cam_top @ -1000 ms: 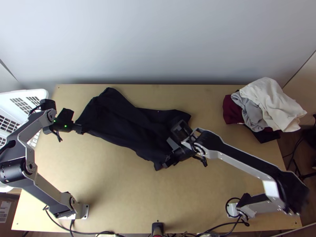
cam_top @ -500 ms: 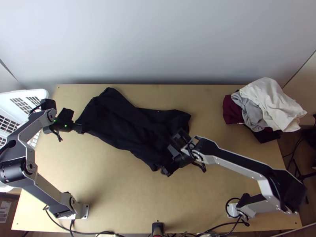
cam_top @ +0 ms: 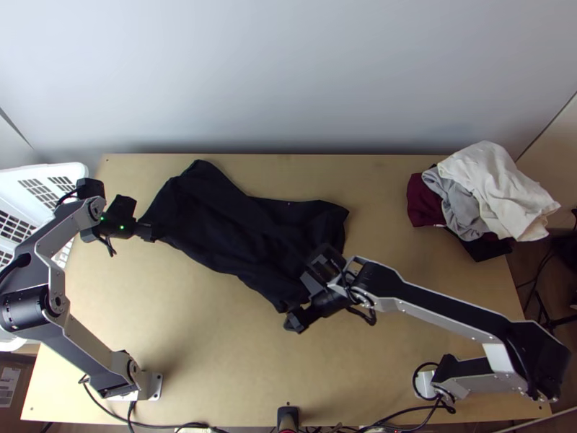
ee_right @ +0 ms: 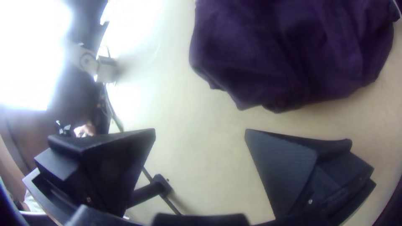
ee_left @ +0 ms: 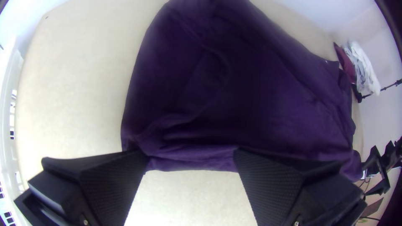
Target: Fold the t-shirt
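Because the dark t-shirt (cam_top: pixel 238 231) lies spread but askew and rumpled on the table (cam_top: pixel 195 325), a fold from here could come out crooked. At one edge, the left gripper (ee_left: pixel 191 159) has its jaws apart around cloth; a shallow bite could slip. The right gripper (ee_right: pixel 201 132), wide apart beside the near corner, could close on nothing if poorly aligned.
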Tool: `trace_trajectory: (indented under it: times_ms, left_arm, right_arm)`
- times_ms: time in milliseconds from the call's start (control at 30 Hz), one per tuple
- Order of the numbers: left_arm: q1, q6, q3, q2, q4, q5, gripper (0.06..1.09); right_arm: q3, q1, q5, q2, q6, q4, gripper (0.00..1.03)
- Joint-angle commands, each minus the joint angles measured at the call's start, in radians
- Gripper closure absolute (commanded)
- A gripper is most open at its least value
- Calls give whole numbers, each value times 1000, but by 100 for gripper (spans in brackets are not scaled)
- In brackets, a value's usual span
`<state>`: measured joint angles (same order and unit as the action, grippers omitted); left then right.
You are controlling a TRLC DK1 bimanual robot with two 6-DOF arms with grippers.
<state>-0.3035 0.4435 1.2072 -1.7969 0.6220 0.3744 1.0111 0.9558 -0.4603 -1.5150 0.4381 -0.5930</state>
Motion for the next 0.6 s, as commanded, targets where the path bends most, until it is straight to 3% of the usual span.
trace_trajectory:
  times_ms: [0, 67, 167, 500, 567]
  left_arm:
    - [0, -54, 2, 19, -24, 0, 11]
    - [-2, -60, -3, 30, -27, 0, 11]
    - [-2, -71, -6, 36, -27, 0, 11]
    - [-2, -88, -8, 31, -33, 0, 11]
    - [0, -88, -8, 28, -34, 0, 11]
  right_arm:
    - [-55, 11, 115, -56, 140, 219, 5]
    - [-88, 12, 146, -77, 200, 305, 5]
    - [-106, 35, 161, -111, 212, 374, 5]
    - [-121, 116, 247, -148, 252, 426, 5]
    - [-101, 112, 295, -159, 246, 426, 13]
